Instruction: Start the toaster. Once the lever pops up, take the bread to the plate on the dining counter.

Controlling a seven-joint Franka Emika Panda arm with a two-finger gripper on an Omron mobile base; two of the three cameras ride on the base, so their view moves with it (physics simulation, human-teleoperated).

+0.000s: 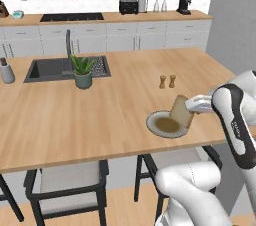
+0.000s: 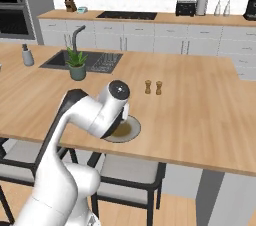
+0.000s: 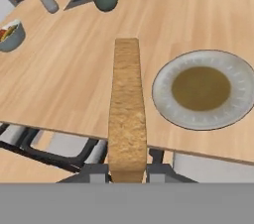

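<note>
My gripper [image 1: 190, 105] is shut on the bread [image 1: 181, 111], a tan slice held on edge and tilted, nearer to me than the plate [image 1: 152, 120] and not yet over it. In the hand view the bread [image 3: 127, 114] runs up from between the fingertips of my gripper [image 3: 127, 172], and the plate [image 3: 163, 94] lies to its right, pale-rimmed with a brown centre. My arm covers part of the plate [image 2: 134, 131] in the right base view. The plate rests near the front edge of the dining counter [image 1: 100, 115]. The black toaster [image 1: 128, 6] stands far off on the wall counter.
Two small shakers [image 1: 167, 81] stand behind the plate. A potted plant [image 1: 82, 72] and a dark sink [image 1: 50, 69] are at the left, with a soap bottle [image 1: 6, 71]. Chairs [image 1: 65, 182] sit under the front edge. A bowl [image 3: 10, 34] is on the counter.
</note>
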